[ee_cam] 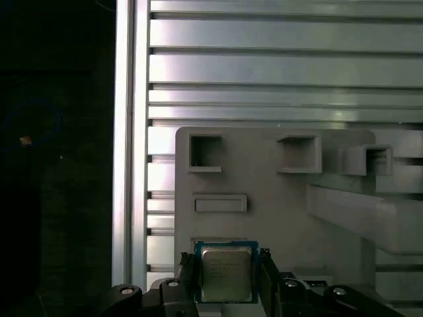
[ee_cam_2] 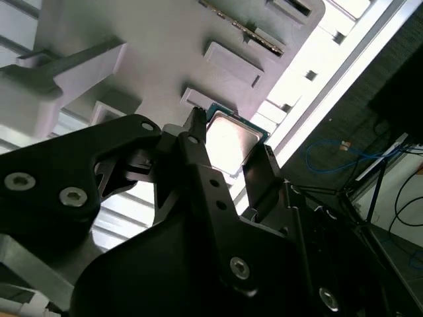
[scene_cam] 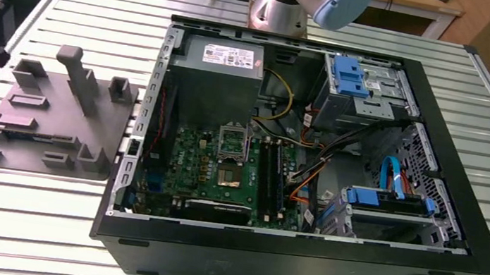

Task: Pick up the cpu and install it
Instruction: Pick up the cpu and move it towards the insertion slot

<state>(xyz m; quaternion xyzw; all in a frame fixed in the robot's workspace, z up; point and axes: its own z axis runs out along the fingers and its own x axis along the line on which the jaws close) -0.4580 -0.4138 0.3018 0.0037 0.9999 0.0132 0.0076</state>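
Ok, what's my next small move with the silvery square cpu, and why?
Probably a short straight lift: the gripper looks shut on the small silvery square cpu above the grey plastic plate, whose tall upright ridge stands close beside.

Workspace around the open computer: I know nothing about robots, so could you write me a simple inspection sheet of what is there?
Surface: slatted metal table, carrying an open computer case and a grey plate with upright blocks.
Job's things: the cpu is held above the grey plate; the green motherboard sits inside the case.
Clutter: nothing seen.
Gripper: the gripper is at the cpu, over the grey plate; it grips the cpu.
Cables: orange wires and a blue cable inside the case.
Surroundings: arm base behind the case.
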